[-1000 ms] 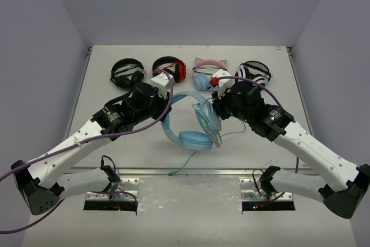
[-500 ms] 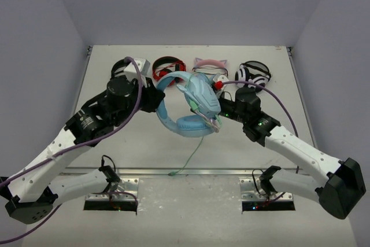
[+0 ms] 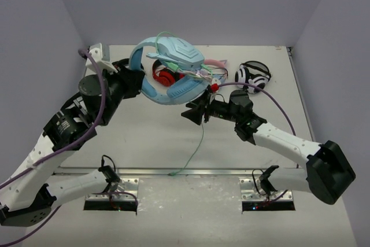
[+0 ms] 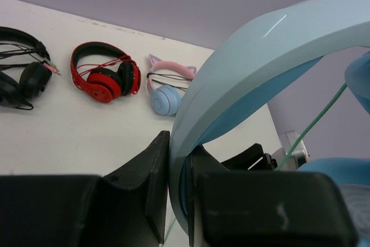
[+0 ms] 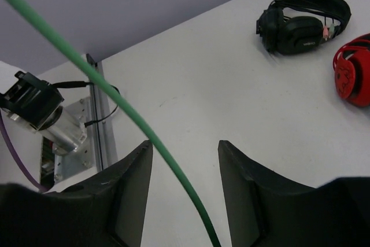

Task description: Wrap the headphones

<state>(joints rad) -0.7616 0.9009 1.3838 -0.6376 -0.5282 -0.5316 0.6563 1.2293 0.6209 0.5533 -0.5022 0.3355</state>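
Pressed together on the smooth blue headband [image 4: 260, 56], the left claw [image 4: 180, 163] held the headphones [image 3: 173, 56] in the air above the back left part of the surface [image 3: 144, 143]. The right claw [image 5: 185, 154] stood spread, well above the middle of the surface, and the thin pale-green cable [image 5: 115, 96] ran loose through the gap between its fingers without being pinched. The surface was a plain white top with a metal rail [image 3: 191, 172] along its near edge, shut in by bare lavender-grey walls at the back and on both sides. Along its far edge lay a row of other pairs: a black pair [image 4: 23, 79], a red pair [image 4: 107, 79], a light-blue pair with a pink cat-ear band [image 4: 167, 91] and a white-and-black pair [image 3: 253, 73]. The headphones were light blue all over, with two padded round cups, one cup [image 3: 176, 53] tipped above the other [image 3: 182, 88]. Some turns of the cable lay across the upper cup, and the rest hung down past the right claw to the near edge of the surface.
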